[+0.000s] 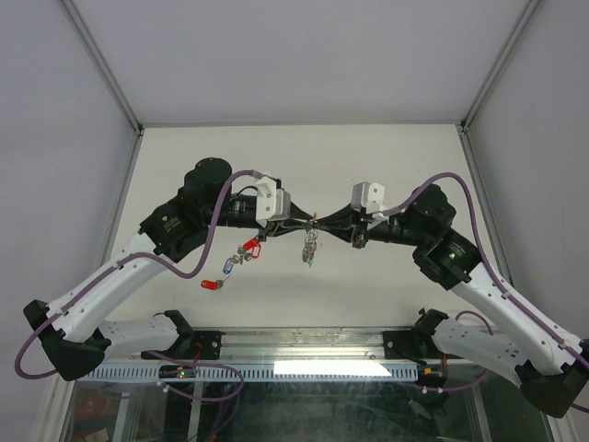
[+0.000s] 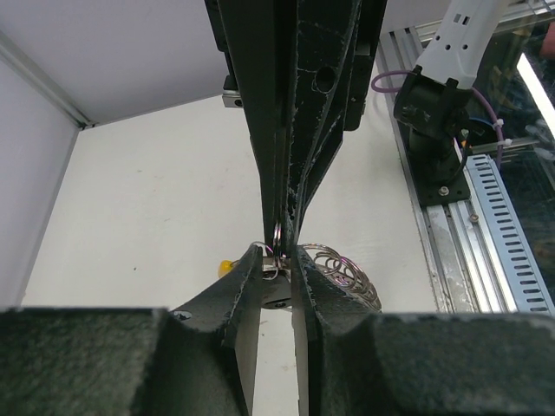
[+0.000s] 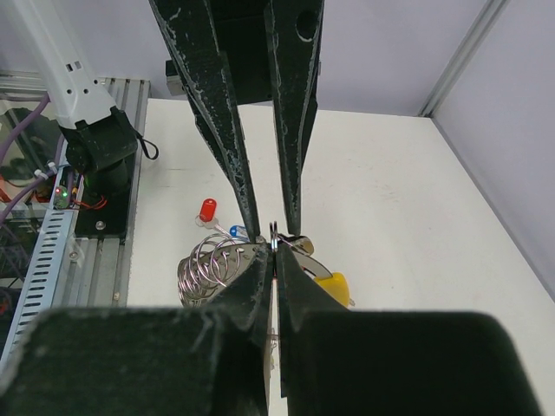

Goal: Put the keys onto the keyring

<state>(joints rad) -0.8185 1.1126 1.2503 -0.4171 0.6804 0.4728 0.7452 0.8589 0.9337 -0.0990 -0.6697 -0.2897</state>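
white table below; r jaws pinch keyring

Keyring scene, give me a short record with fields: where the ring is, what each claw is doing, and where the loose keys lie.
keyring: raised above table, between both claws
right claw: shut on keyring
left claw: fingers narrowly apart at keyring; grip unclear
coil of rings: hanging beside the claws, yellow tag next to it
loose keys: red-tag key, blue-tag key, second red-tag key, on table, left of the claws
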